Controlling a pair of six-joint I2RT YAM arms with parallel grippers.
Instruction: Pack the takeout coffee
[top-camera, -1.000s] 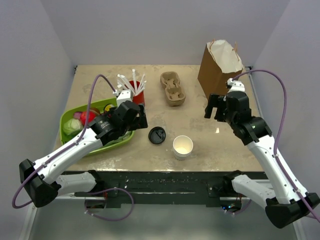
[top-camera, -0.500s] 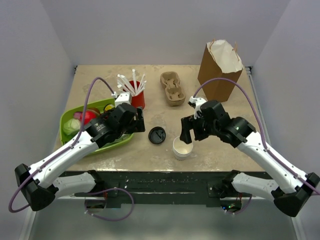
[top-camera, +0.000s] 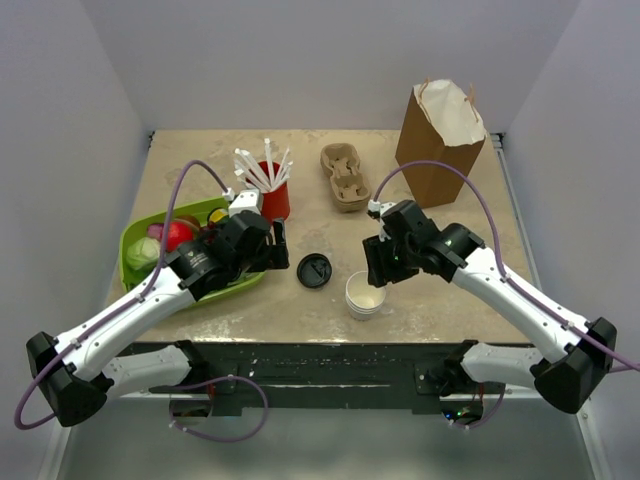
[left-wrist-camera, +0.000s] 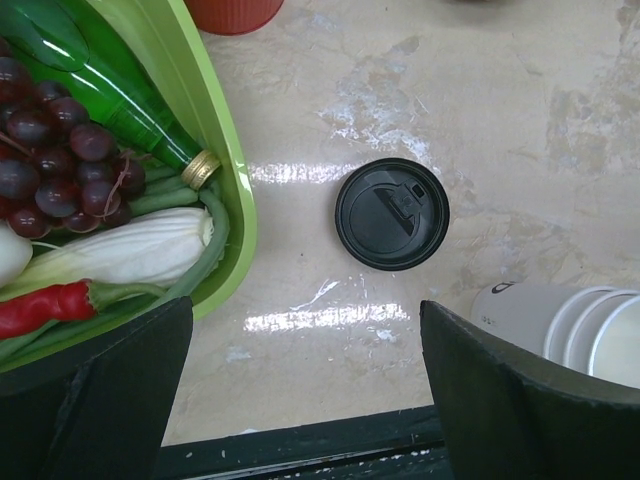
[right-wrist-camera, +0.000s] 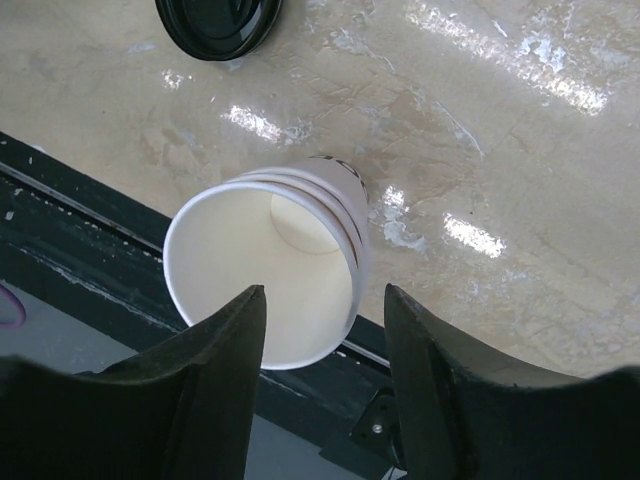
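- Cup (right-wrist-camera: 250, 260): white paper, lidless, upright near the front edge of the table (top-camera: 440, 290); black sip lid (left-wrist-camera: 392, 213) lies flat beside it, apart.
- Right gripper (right-wrist-camera: 325, 300) half-parted astride the rim; contact unclear.
- Left gripper (left-wrist-camera: 305, 330) released, left of the lid.
- Cup cut off in left wrist view.

We find the cup (top-camera: 365, 295) near the front edge of the table (top-camera: 330, 225), the lid (top-camera: 314, 270) just left of it, the tray (left-wrist-camera: 222, 140) farther left. Behind stand, left to right, straw holder (top-camera: 276, 198), carrier (top-camera: 345, 178) and bag (top-camera: 435, 150).

The top camera overlooked the whole desk (top-camera: 305, 215) from high at its near edge. Both wrist cameras looked down closely, sharing the open cup (right-wrist-camera: 270, 250) and black lid (left-wrist-camera: 392, 214).
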